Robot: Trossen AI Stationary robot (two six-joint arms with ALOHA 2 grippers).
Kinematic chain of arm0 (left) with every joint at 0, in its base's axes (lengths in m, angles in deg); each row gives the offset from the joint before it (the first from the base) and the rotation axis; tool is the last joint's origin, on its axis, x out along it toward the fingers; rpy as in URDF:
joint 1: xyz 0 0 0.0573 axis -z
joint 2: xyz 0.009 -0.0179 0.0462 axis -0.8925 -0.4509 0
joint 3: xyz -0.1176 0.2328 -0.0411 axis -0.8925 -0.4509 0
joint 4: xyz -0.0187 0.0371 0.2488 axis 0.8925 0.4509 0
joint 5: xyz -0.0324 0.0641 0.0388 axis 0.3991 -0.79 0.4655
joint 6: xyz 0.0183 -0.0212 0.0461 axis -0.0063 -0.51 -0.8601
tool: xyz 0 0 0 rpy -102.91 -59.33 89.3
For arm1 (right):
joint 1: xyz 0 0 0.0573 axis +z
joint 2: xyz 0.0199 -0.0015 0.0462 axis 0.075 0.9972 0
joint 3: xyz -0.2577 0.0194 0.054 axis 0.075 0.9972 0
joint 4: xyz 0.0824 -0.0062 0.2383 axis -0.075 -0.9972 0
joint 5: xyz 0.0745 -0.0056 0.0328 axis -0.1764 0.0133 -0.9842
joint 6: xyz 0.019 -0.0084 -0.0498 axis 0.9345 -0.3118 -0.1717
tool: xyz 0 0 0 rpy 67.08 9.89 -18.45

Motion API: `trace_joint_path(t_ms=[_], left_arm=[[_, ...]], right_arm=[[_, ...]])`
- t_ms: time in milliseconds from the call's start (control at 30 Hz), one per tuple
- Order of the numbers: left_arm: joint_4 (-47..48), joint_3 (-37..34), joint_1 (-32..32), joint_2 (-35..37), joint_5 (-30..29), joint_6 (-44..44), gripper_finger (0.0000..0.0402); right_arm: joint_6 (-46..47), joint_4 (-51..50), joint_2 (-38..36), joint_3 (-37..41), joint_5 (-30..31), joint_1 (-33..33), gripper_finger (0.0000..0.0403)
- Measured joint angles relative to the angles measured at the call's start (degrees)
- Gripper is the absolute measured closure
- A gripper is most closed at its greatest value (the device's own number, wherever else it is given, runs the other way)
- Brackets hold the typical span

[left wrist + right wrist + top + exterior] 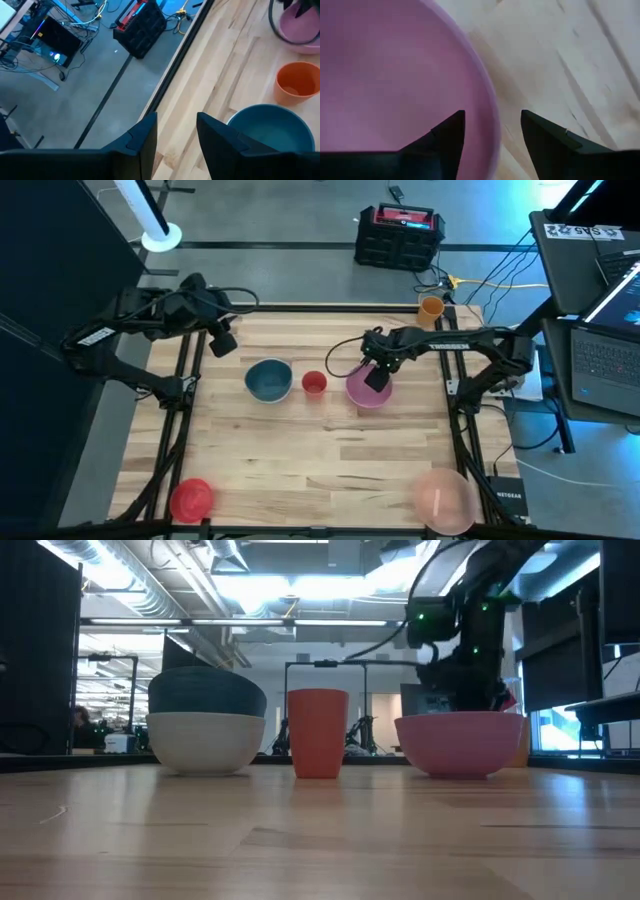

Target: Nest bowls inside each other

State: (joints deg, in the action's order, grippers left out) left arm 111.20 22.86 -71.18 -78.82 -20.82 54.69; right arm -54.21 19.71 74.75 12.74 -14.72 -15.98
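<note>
A pink bowl (368, 390) stands on the table right of centre. My right gripper (377, 377) is over it, pointing down and open. In the right wrist view its fingers (451, 135) stand on either side of the bowl's rim (490, 115), one inside and one outside, with a gap to each. A teal bowl (268, 379) sits inside a whitish bowl (205, 745) left of centre. A red bowl (190, 499) rests near the near left corner. A translucent pale pink bowl (445, 499) is at the near right. My left gripper (222, 340) hangs open above the far left, with nothing in it.
A small orange-red cup (314, 383) stands between the teal and the pink bowl. Another orange cup (431, 307) is at the far right corner. Beyond the far edge, a black and red case (398, 235) is on the floor. Bare wood lies across the table's near half.
</note>
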Motion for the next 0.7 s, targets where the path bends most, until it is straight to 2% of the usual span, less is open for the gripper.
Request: trace_joint_path(t_ms=[467,567,700], left_arm=[[0.02,0.00,0.00,0.00,0.05,1.06,0.0279],[0.03,0.00,0.00,0.00,0.05,1.52,0.0279],[0.43,0.00,0.00,-0.02,0.05,2.76,0.0279]], right_arm=[[-3.62,-0.98,-0.03,-9.79,-5.54,0.03,0.0400],[-3.84,-0.80,-0.16,-16.60,-8.10,0.08,0.0402],[-4.72,5.55,0.78,-25.23,-10.37,0.06,0.0402]])
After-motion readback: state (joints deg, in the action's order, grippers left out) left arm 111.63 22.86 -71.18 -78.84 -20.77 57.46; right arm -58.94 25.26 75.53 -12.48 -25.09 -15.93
